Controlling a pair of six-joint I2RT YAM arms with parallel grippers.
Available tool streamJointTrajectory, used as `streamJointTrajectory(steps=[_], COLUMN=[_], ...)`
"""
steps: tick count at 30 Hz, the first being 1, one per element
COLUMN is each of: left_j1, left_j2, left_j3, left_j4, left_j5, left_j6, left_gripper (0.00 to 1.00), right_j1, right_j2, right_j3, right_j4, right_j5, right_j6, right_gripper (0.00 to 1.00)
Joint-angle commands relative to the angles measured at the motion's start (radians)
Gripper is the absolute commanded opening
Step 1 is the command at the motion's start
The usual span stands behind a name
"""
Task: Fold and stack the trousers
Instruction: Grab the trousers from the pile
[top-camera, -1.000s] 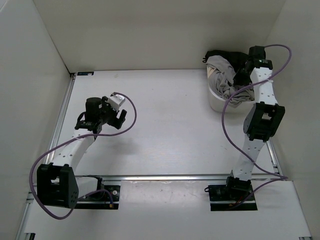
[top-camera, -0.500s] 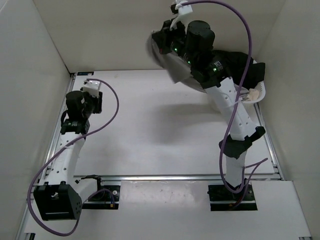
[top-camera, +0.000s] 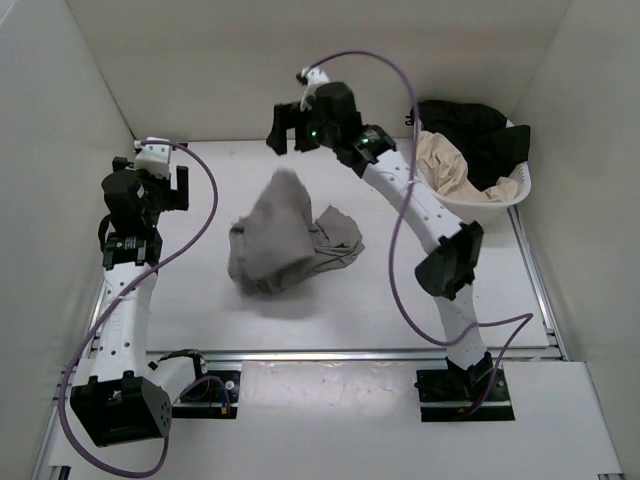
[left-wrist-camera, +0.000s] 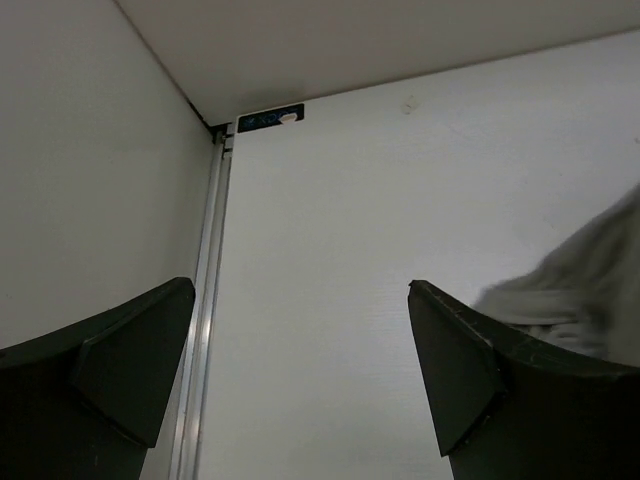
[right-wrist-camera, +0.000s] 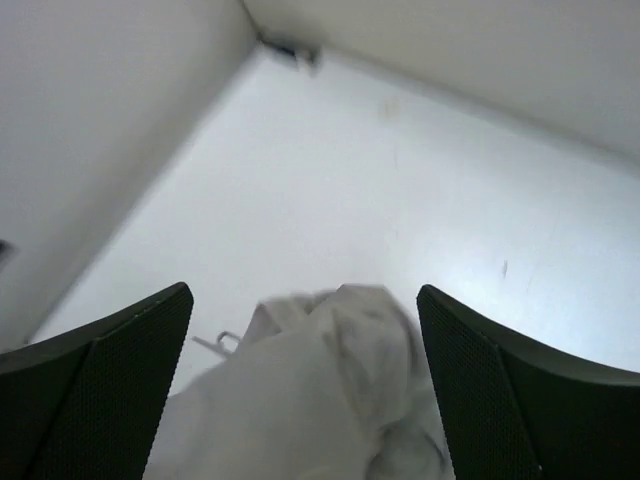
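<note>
Trousers (top-camera: 285, 240) sit as a crumpled grey heap at mid table (top-camera: 350, 310), neither arm holding them. The right gripper (top-camera: 285, 128) hangs above the heap's far side, jaws spread wide with nothing between them. The left gripper (top-camera: 165, 188) is well off to the left by the wall, also spread and empty. The basket (top-camera: 515, 192) in the far right corner holds a beige garment (top-camera: 445, 165) and a black garment (top-camera: 480, 135); we leave those alone for now. As we read it, the step in hand is flattening, no fold started yet. We can't pick out waistband or hems from the top view, since the cloth is bunched over itself, so we shouldn't grab the middle of the lump. Better to bring both grippers down at opposite outer edges, pinch a single layer each, lift a little and pull apart along the table's width until the legs show. The fabric looks thin and soft, so it will likely drag and re-bunch; we keep the pull slow and low. The left arm has the longer reach to make.
</note>
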Motion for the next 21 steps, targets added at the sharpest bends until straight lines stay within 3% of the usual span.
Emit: streamJointTrajectory(steps=[1, 4, 6, 8, 10, 13, 16, 18, 21], left_j1=[0.004, -0.01, -0.076, -0.155, -0.203, -0.234, -0.234, -0.234, -0.243], left_j2=[0.002, 0.044, 0.071, 0.113, 0.152, 0.215, 0.226, 0.226, 0.235], left_j3=[0.023, 0.017, -0.016, -0.084, -0.142, -0.202, -0.24, -0.259, -0.305], left_j4=[-0.121, -0.285, -0.368, -0.443, -0.443, -0.431, -0.381, -0.362, -0.324], left_j5=[0.15, 0.288, 0.307, 0.316, 0.294, 0.229, 0.195, 0.224, 0.29], left_j6=[0.122, 0.172, 0.241, 0.305, 0.316, 0.302, 0.227, 0.174, 0.137], left_gripper=[1.0, 1.0, 1.0, 1.0, 1.0, 1.0, 1.0, 1.0, 1.0], right_j1=[-0.024, -0.075, -0.103, -0.156, -0.208, -0.199, -0.126, -0.095, -0.06], right_j2=[0.091, 0.02, -0.084, -0.162, -0.175, -0.034, 0.13, 0.144, 0.099], right_j3=[0.071, -0.044, -0.229, -0.397, -0.459, -0.354, -0.12, -0.145, -0.326], right_j4=[-0.269, -0.314, -0.269, -0.235, -0.194, -0.224, -0.356, -0.356, -0.269], right_j5=[-0.067, 0.05, 0.091, 0.087, 0.018, -0.16, -0.206, -0.206, -0.176], right_j6=[-0.005, -0.014, -0.014, 0.004, 0.022, -0.034, -0.126, -0.136, -0.103], right_gripper=[0.99, 0.99, 0.99, 0.99, 0.99, 0.96, 0.96, 0.96, 0.96])
